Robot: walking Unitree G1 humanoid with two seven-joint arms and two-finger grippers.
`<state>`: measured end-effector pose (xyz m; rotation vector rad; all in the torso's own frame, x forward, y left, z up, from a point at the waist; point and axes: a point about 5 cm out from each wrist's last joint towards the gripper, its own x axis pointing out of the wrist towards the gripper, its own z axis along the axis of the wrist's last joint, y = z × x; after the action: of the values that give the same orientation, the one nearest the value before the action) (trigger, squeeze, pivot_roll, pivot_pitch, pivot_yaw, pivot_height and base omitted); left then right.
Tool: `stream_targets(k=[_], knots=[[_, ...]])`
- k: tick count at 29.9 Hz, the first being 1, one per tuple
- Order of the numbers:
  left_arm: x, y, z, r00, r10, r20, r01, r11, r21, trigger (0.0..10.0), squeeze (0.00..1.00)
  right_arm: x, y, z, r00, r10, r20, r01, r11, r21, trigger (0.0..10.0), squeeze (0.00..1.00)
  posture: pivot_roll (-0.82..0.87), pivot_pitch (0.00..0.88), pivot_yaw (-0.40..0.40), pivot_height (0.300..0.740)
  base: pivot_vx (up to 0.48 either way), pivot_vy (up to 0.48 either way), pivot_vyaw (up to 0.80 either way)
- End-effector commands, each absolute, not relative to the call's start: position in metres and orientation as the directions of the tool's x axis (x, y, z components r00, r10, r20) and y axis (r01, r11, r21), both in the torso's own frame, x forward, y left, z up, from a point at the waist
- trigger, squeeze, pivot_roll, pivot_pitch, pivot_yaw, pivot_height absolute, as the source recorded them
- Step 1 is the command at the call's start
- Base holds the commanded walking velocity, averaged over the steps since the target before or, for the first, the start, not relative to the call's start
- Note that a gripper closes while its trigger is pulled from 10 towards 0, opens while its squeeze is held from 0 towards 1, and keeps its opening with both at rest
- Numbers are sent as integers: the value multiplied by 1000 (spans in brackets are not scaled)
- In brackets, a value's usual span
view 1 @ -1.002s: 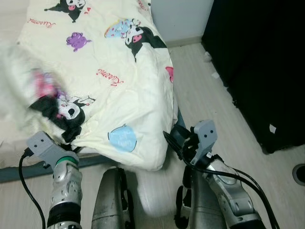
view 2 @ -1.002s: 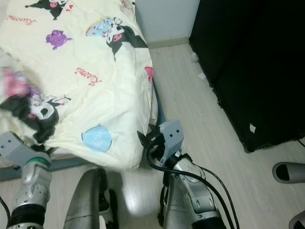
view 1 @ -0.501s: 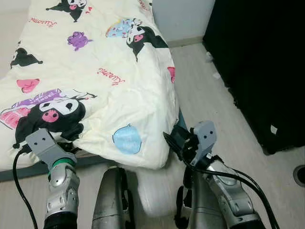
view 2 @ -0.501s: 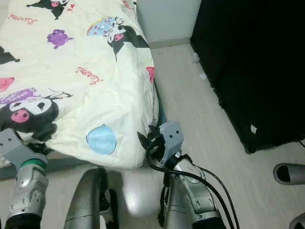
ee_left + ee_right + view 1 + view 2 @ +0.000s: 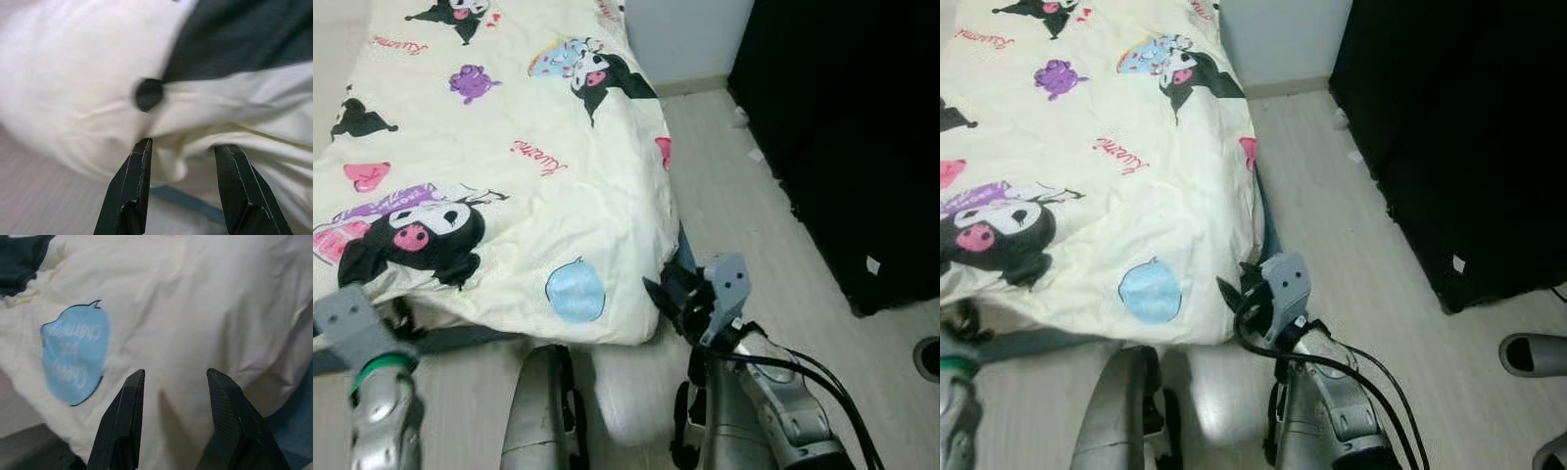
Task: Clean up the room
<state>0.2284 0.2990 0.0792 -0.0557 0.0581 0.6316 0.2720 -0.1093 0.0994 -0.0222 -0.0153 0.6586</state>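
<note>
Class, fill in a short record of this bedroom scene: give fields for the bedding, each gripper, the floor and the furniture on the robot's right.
Bedding: cream cartoon-print duvet draped over the bed's corner
Left gripper: open, fingers at the duvet's hanging edge, holding nothing
Right gripper: open, pointed at the duvet beside the blue speech-bubble print
Floor: pale wood floor, small white scraps near the dark furniture
Furniture: black cabinet on the robot's right

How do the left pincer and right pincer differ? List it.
The left pincer sits at the quilt's near hem, low on the robot's left; the right pincer faces the quilt's corner by the blue speech-bubble print. Both are open, holding nothing.
</note>
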Motion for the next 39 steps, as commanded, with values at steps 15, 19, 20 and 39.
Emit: stream_targets(k=[15, 19, 20, 39], knots=[[198, 365, 138, 783, 571, 245, -622, 728, 290, 10000, 0, 266, -107, 83, 764, 642, -65, -644, 765, -12, 10000, 0, 70, 232, 62, 604, 0, 0, 0], [193, 391, 163, 660, 674, 331, -751, 603, 269, 10000, 0, 263, -107, 80, 753, 653, -77, -656, 755, -12, 10000, 0, 70, 229, 62, 604, 0, 0, 0], [193, 393, 166, 654, 673, 346, -756, 592, 278, 10000, 0, 263, -107, 79, 752, 654, -79, -657, 754, -14, 10000, 0, 70, 229, 62, 604, 0, 0, 0], [277, 199, 98, 968, -247, 44, 196, 853, 483, 10000, 0, 300, -133, 142, 886, 413, 210, -443, 889, 119, 10000, 0, 35, 219, 77, 604, 0, 0, 0]])
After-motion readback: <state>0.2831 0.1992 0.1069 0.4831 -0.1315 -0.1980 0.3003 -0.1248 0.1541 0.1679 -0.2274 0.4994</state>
